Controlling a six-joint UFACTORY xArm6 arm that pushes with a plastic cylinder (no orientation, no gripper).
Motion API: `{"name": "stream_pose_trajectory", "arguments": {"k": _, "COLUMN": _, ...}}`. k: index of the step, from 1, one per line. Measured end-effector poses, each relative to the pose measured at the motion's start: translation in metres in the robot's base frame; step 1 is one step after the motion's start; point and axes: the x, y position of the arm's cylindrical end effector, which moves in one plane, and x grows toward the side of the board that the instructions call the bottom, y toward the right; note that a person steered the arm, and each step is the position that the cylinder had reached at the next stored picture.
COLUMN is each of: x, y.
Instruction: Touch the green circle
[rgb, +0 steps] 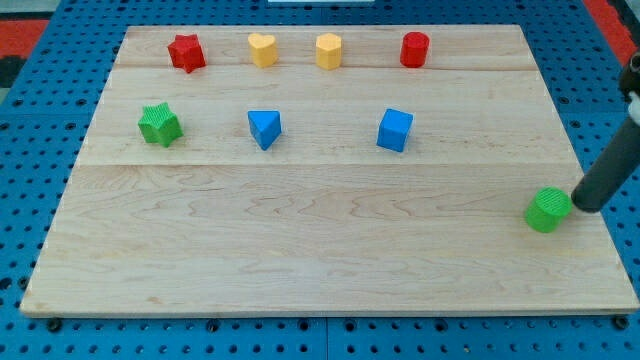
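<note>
The green circle (548, 210) is a short green cylinder on the wooden board (320, 250), near the view's right edge and low down. My dark rod comes in from the view's right, and my tip (582, 206) sits just right of the green circle, touching or almost touching its right side.
Along the view's top stand a red star (186, 52), a yellow heart (263, 49), a yellow hexagon-like block (329, 50) and a red cylinder (415, 49). Below them stand a green star (160, 124), a blue triangle (265, 128) and a blue cube (395, 130).
</note>
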Motion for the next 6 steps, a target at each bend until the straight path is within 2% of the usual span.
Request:
{"name": "stream_pose_trajectory", "arguments": {"k": 1, "x": -0.003, "y": -0.073}}
{"name": "stream_pose_trajectory", "arguments": {"k": 2, "x": -0.044, "y": -0.069}}
{"name": "stream_pose_trajectory", "arguments": {"k": 3, "x": -0.043, "y": -0.165}}
{"name": "stream_pose_trajectory", "arguments": {"k": 4, "x": 0.02, "y": -0.155}}
{"name": "stream_pose_trajectory", "arguments": {"k": 5, "x": 0.007, "y": -0.141}}
{"name": "stream_pose_trajectory", "arguments": {"k": 6, "x": -0.058, "y": -0.176}}
